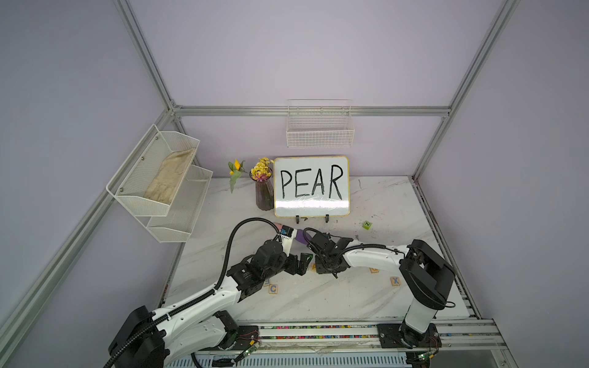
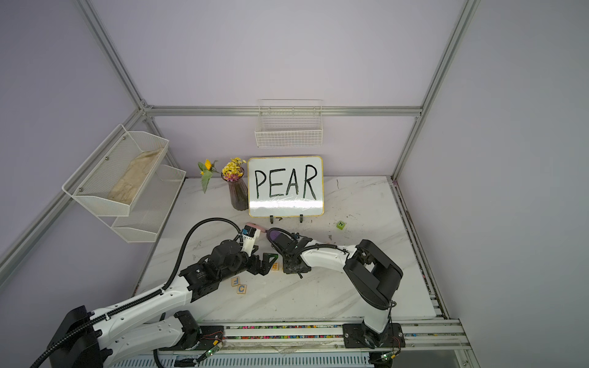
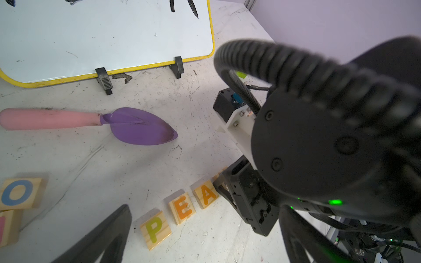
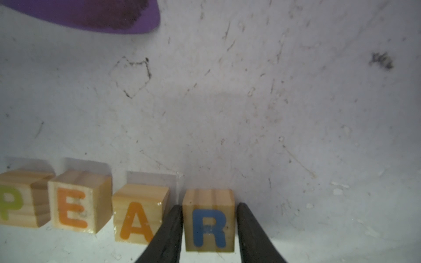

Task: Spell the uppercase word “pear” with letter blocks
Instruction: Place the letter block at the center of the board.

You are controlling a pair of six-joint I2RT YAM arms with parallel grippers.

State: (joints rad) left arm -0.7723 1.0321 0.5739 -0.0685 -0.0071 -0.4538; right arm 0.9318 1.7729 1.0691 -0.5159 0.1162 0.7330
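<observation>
Four small pale wooden cubes sit in a row on the white marble-look table (image 1: 318, 302), and they read P, E, A, R. First comes the cube with the yellow P (image 3: 156, 230), then the cube with the orange E (image 3: 182, 210), then the cube with the orange A (image 3: 206, 195), and last the cube with the blue R (image 4: 209, 227). The row lies in front of the white board with black PEAR written on it (image 1: 311, 186). The purple scoop with a pink handle (image 3: 141, 127) lies between the board and the row.

The right end effector (image 4: 209, 205) is down at the R cube, with one black finger on each side. It is not squeezing: a thin gap shows beside the cube, so the cube sits free on the table. The left end effector (image 2: 267, 263) is just beside the P end of the row, spread wide and holding nothing.
</observation>
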